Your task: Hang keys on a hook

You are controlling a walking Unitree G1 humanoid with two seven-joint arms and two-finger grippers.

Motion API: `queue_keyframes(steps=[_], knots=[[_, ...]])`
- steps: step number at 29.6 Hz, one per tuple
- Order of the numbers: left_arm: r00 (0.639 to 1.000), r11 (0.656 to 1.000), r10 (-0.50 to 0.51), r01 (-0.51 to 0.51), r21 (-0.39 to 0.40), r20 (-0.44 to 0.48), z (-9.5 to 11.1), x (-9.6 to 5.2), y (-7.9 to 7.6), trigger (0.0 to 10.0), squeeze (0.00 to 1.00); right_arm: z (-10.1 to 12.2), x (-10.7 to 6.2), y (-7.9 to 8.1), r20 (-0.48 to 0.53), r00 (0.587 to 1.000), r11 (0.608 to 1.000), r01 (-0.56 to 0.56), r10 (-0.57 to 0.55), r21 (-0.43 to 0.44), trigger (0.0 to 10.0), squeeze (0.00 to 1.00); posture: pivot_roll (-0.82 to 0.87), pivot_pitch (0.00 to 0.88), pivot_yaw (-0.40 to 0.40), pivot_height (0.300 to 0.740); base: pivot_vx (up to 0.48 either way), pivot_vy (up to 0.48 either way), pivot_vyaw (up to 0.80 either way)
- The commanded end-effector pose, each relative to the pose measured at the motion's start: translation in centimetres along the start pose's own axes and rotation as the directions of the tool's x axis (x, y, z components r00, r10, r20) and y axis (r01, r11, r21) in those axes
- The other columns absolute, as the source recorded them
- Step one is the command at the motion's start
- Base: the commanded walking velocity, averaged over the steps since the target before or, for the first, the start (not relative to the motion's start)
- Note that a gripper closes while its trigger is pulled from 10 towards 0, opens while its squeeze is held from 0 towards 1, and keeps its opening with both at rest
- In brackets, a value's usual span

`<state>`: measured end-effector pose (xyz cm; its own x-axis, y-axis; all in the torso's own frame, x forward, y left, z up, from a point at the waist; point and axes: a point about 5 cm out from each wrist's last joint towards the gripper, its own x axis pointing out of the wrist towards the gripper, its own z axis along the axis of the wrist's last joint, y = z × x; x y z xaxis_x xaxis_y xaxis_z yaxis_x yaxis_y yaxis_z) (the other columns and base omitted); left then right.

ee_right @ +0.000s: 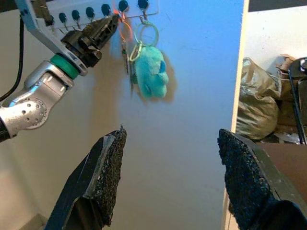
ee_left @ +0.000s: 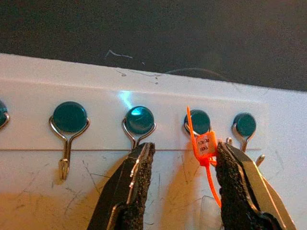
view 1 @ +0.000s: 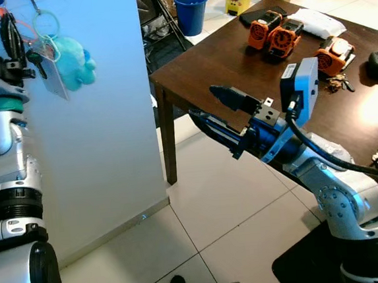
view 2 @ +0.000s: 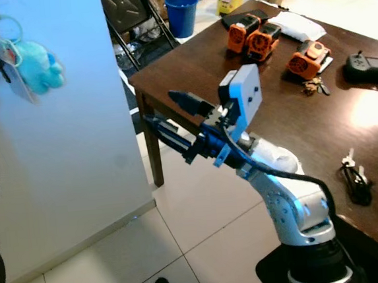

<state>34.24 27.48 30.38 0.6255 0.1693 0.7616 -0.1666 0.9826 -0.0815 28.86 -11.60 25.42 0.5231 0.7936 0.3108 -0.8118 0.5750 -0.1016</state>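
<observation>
1. The white wall panel [view 1: 101, 122] is the landmark; the dark wooden tabletop [view 1: 235, 64] stands just beside its edge, carrying orange tools [view 1: 272, 35] and a spare bunch of keys [view 1: 337, 83].
2. The right end effector [view 1: 230, 121] hangs in front of the tabletop, well apart from the panel, its fingers spread wide and empty.
3. The left end effector [ee_right: 108, 23] is raised against the top of the panel at the hook rail [ee_left: 144, 120]. Its fingers [ee_left: 136, 182] stand fairly wide, and I judge nothing is pinched between them.
4. The keys [ee_right: 130, 67] hang on the panel below the rail, with a teal plush charm [ee_right: 149, 72], a clear ring [ee_right: 146, 34] and a tag.
5. An orange zip tie [ee_left: 205, 148] loops over one teal-capped hook [ee_left: 197, 120], touching the inner face of one finger.
6. The hanging seems nearly done. To finish well, draw the left end effector straight back from the panel with its fingers apart, so the zip tie does not snag and lift off the hook.
</observation>
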Motion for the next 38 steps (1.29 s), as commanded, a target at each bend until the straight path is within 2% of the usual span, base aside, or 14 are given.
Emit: queue_keyframes(steps=[1, 14, 15, 20, 21, 23, 24, 25, 28, 29, 30, 32, 33, 38], knots=[[0.993, 0.998, 0.058, -0.058, -0.002, 0.101, 2.3, 1.1, 1.5, 10.0, 1.0, -0.1, 0.0, 0.2, -0.002, 1.0, 1.0, -0.01, 0.01, 0.011, 10.0, 0.0, -0.09, 0.128, 0.049, 0.74, 0.0, 0.0, 0.0], [0.972, 0.976, -0.153, 0.177, -0.13, 0.177, 4.5, 0.5, 2.6, 10.0, 0.94, -0.5, 0.0, 0.3, -0.013, 1.0, 0.999, -0.028, 0.028, 0.019, 10.0, 0.0, -0.07, 0.127, 0.046, 0.74, 0.0, 0.0, 0.0], [0.971, 0.973, -0.162, 0.187, -0.136, 0.178, 4.6, 0.4, 2.8, 10.0, 0.64, -0.6, 0.1, 0.3, -0.015, 0.999, 0.999, -0.032, 0.032, 0.022, 10.0, 0.0, -0.07, 0.125, 0.044, 0.74, 0.0, 0.0, 0.0], [0.97, 0.968, -0.17, 0.198, -0.155, 0.175, 4.6, 0.2, 3.1, 10.0, 0.47, -0.7, 0.2, 0.4, -0.016, 0.999, 0.999, -0.04, 0.041, 0.025, 10.0, 0.0, -0.06, 0.119, 0.042, 0.74, 0.0, 0.0, 0.0], [0.957, 0.94, -0.248, 0.274, -0.201, 0.148, 4.3, -0.2, 2.4, 10.0, 0.0, -0.8, 0.3, 0.4, -0.016, 0.999, 0.999, -0.044, 0.044, 0.026, 10.0, 0.0, -0.06, 0.115, 0.043, 0.74, 0.0, 0.0, 0.0], [0.957, 0.94, -0.248, 0.274, -0.201, 0.148, 4.3, -0.2, 2.4, 10.0, 0.0, -0.8, 0.3, 0.4, -0.016, 0.999, 0.999, -0.044, 0.044, 0.026, 10.0, 0.0, -0.06, 0.115, 0.043, 0.74, 0.0, 0.0, 0.0], [0.919, 0.887, -0.381, 0.393, -0.243, 0.098, 3.5, -1.0, 1.2, 10.0, 0.0, -0.8, 0.3, 0.4, -0.018, 0.999, 0.999, -0.047, 0.048, 0.027, 10.0, 0.0, -0.06, 0.114, 0.045, 0.74, 0.0, 0.0, 0.0], [0.919, 0.887, -0.381, 0.393, -0.243, 0.098, 3.5, -1.0, 1.2, 10.0, 0.0, -0.8, 0.3, 0.4, -0.018, 0.999, 0.999, -0.047, 0.048, 0.027, 10.0, 0.0, -0.06, 0.114, 0.045, 0.74, 0.0, 0.0, 0.0], [0.708, 0.637, -0.706, 0.638, -0.433, 0.006, 1.9, -6.0, -1.1, 10.0, 0.0, -1.3, 0.2, 0.6, -0.029, 0.998, 0.998, -0.05, 0.051, 0.034, 10.0, 0.0, -0.06, 0.104, 0.056, 0.74, 0.0, 0.0, 0.0], [0.708, 0.637, -0.706, 0.638, -0.433, 0.006, 1.9, -6.0, -1.1, 10.0, 0.0, -1.3, 0.2, 0.6, -0.029, 0.998, 0.998, -0.05, 0.051, 0.034, 10.0, 0.0, -0.06, 0.104, 0.056, 0.74, 0.0, 0.0, 0.0], [0.65, 0.56, -0.76, 0.654, -0.51, -0.001, 1.8, -7.3, -1.6, 10.0, 0.0, -1.4, 0.2, 0.6, -0.033, 0.998, 0.998, -0.047, 0.049, 0.037, 10.0, 0.0, -0.06, 0.104, 0.056, 0.74, 0.0, 0.0, 0.0], [0.65, 0.56, -0.76, 0.654, -0.51, -0.001, 1.8, -7.3, -1.6, 10.0, 0.0, -1.4, 0.2, 0.6, -0.033, 0.998, 0.998, -0.047, 0.049, 0.037, 10.0, 0.0, -0.06, 0.104, 0.056, 0.74, 0.0, 0.0, 0.0], [0.537, 0.451, -0.842, 0.658, -0.603, -0.043, 0.9, -10.2, -2.8, 10.0, 0.0, -2.6, -0.4, 0.3, -0.067, 0.997, 0.998, -0.023, 0.027, 0.059, 10.0, 0.0, -0.05, 0.109, 0.06, 0.74, 0.0, 0.0, 0.0], [0.492, 0.421, -0.867, 0.649, -0.634, -0.073, 0.3, -11.5, -3.3, 10.0, 0.0, -3.5, -0.9, 0.1, -0.098, 0.995, 0.997, -0.003, 0.01, 0.072, 10.0, 0.0, -0.05, 0.109, 0.06, 0.74, 0.0, 0.0, 0.0]])
